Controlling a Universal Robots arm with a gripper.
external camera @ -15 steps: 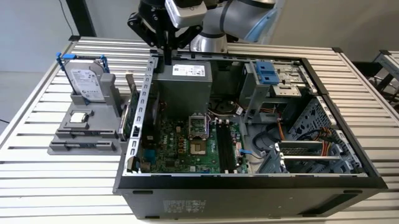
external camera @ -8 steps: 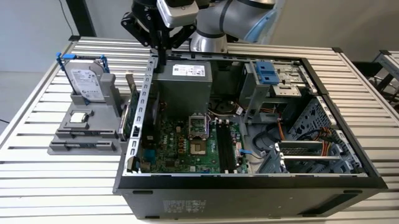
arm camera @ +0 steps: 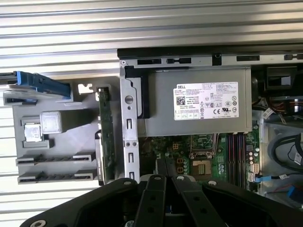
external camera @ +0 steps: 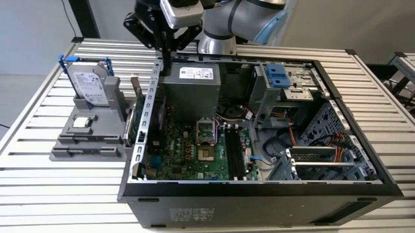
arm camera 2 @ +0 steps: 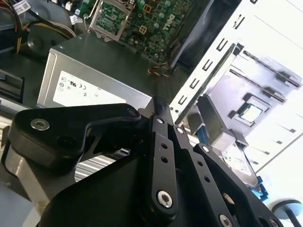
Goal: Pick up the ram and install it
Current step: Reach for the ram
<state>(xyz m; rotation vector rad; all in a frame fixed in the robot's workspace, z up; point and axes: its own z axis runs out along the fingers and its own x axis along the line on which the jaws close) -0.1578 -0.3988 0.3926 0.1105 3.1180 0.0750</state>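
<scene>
Gripper (external camera: pixel 166 71) hangs over the rear corner of the open computer case (external camera: pixel 259 189), on the exterior view's left. Its fingertips are just above the case wall (arm camera: pixel 129 137), beside the grey power supply (external camera: pixel 188 92). The pincer is pressed together with nothing in it (in both wrist views the two black fingers (arm camera: pixel 160 166) meet at the tip).

The ram (arm camera: pixel 104 127) stands on edge in the grey parts holder (arm camera: pixel 71 142) outside the case, in the two long, narrow slots at the holder's front — thin strips. It sits lower than the fingertips and apart from them.

The same holder carries the hard drive (external camera: pixel 89 83) with blue brackets, upright, and the small square processor chip (external camera: pixel 81 122), lying flat.

The motherboard (external camera: pixel 194 155) lies on the case floor — black memory slots (external camera: pixel 234 151) run beside the processor socket (external camera: pixel 206 133).
</scene>
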